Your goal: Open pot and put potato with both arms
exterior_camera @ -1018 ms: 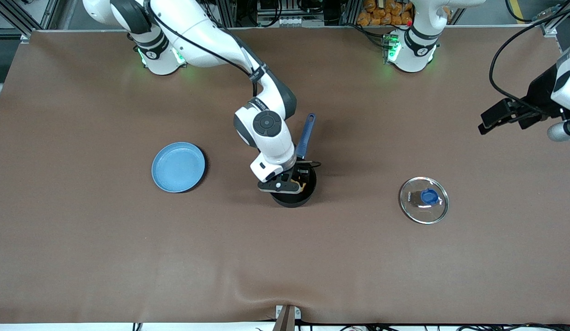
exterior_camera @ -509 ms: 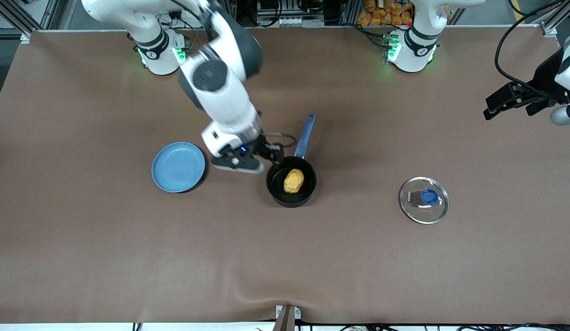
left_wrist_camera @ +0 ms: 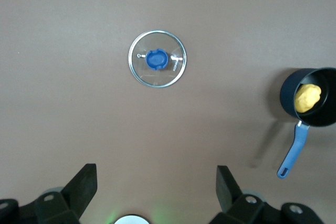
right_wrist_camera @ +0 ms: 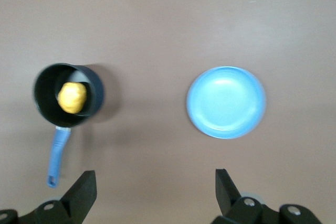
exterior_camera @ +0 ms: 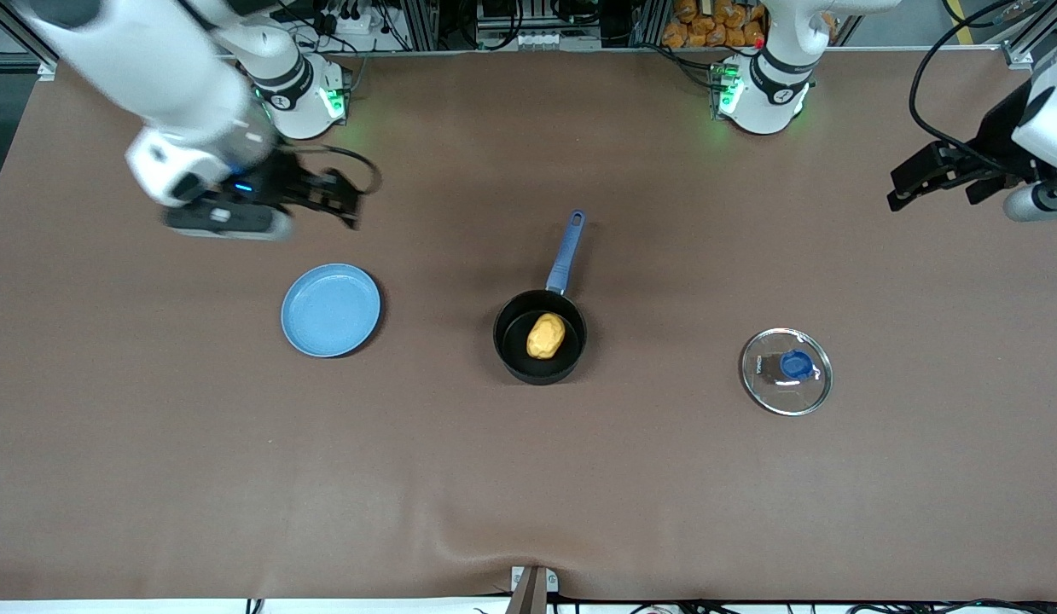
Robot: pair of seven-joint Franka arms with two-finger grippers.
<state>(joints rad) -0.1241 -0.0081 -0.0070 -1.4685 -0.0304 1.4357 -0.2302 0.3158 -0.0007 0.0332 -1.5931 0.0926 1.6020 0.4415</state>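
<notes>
The black pot (exterior_camera: 539,358) with its blue handle (exterior_camera: 566,249) stands open in the middle of the table. The yellow potato (exterior_camera: 545,335) lies inside it. The glass lid (exterior_camera: 786,372) with the blue knob lies flat on the table toward the left arm's end. My right gripper (exterior_camera: 345,198) is open and empty, high over the table near its own base, above the blue plate's end. My left gripper (exterior_camera: 908,192) is open and empty, high over the table's edge at its own end. The right wrist view shows the pot (right_wrist_camera: 69,96); the left wrist view shows the lid (left_wrist_camera: 157,59) and pot (left_wrist_camera: 308,97).
A flat light-blue plate (exterior_camera: 331,309) lies empty toward the right arm's end, level with the pot. The brown mat has a small wrinkle at the table's near edge.
My right gripper has let go of the potato in the pot, risen and swung away toward its own base. My left gripper has barely shifted.
</notes>
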